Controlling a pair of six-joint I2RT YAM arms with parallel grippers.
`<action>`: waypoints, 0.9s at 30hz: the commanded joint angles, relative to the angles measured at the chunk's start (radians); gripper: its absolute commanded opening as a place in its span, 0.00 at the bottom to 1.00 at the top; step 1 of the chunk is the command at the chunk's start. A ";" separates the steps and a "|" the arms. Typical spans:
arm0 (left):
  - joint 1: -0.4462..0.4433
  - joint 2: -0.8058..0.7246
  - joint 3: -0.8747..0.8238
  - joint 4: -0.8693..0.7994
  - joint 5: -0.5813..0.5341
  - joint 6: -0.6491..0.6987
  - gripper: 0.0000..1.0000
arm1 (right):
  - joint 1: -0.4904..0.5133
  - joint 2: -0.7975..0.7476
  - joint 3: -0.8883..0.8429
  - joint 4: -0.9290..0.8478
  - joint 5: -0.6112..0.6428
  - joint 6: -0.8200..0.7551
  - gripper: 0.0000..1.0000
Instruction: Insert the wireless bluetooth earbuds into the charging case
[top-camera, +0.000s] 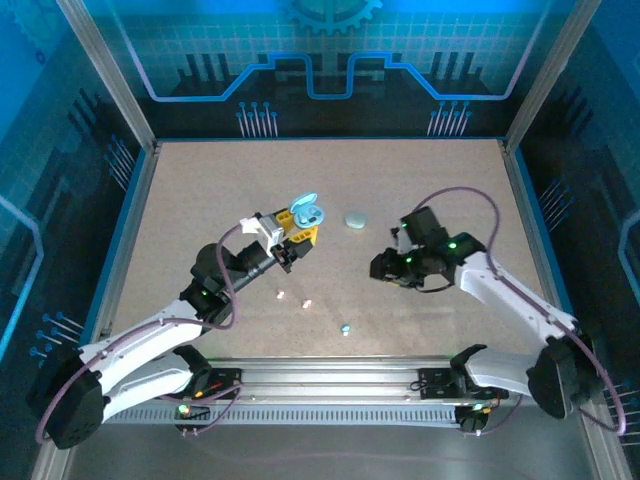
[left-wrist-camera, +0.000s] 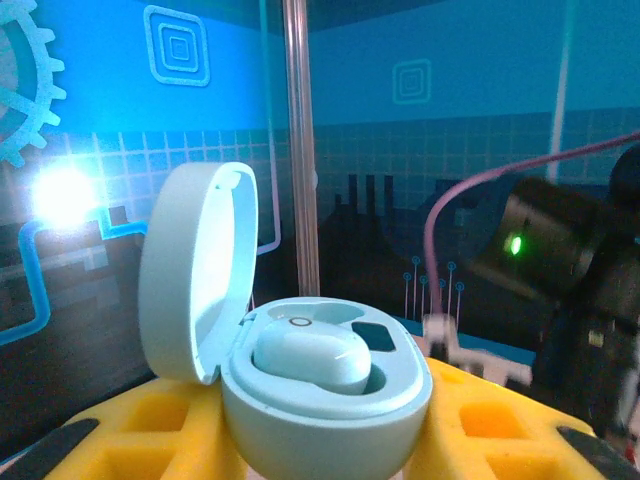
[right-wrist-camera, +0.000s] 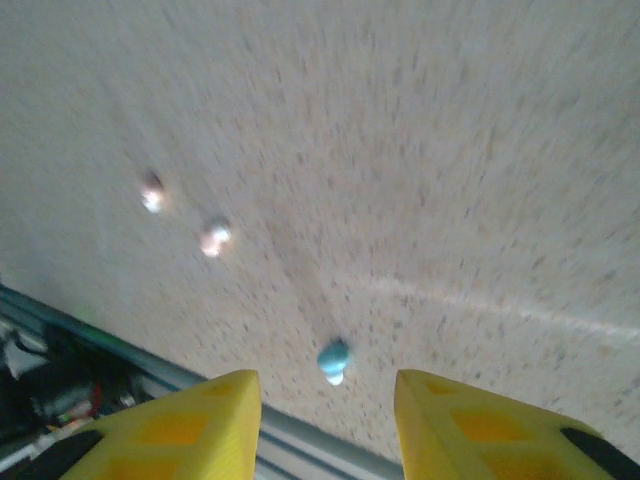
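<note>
My left gripper (top-camera: 296, 232) is shut on the pale teal charging case (top-camera: 308, 213), holding it above the table with the lid open. In the left wrist view the case (left-wrist-camera: 320, 400) sits between yellow fingers (left-wrist-camera: 500, 425). One pale earbud (left-wrist-camera: 310, 360) lies in its left socket, and the socket (left-wrist-camera: 372, 335) beside it is bare. My right gripper (top-camera: 383, 266) hovers open right of centre. In its wrist view a teal earbud (right-wrist-camera: 333, 360) lies on the table ahead of the gap between the open jaws (right-wrist-camera: 325, 400). Two pinkish earbuds (right-wrist-camera: 213, 238) (right-wrist-camera: 152, 195) lie further off.
A second, closed pale case (top-camera: 356, 219) rests on the table between the two grippers. Loose earbuds (top-camera: 281, 294) (top-camera: 307, 302) (top-camera: 345, 328) lie near the front edge, close to the metal rail (top-camera: 330, 375). Frame posts and blue walls enclose the table.
</note>
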 joint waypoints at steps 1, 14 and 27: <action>-0.004 -0.027 0.003 -0.019 -0.023 0.022 0.27 | 0.101 0.061 -0.037 0.000 0.000 0.075 0.40; -0.003 -0.048 0.003 -0.033 -0.013 0.024 0.27 | 0.350 0.260 -0.103 0.214 0.070 0.304 0.45; -0.003 -0.060 0.004 -0.057 -0.001 0.025 0.27 | 0.390 0.354 -0.057 0.216 0.125 0.320 0.41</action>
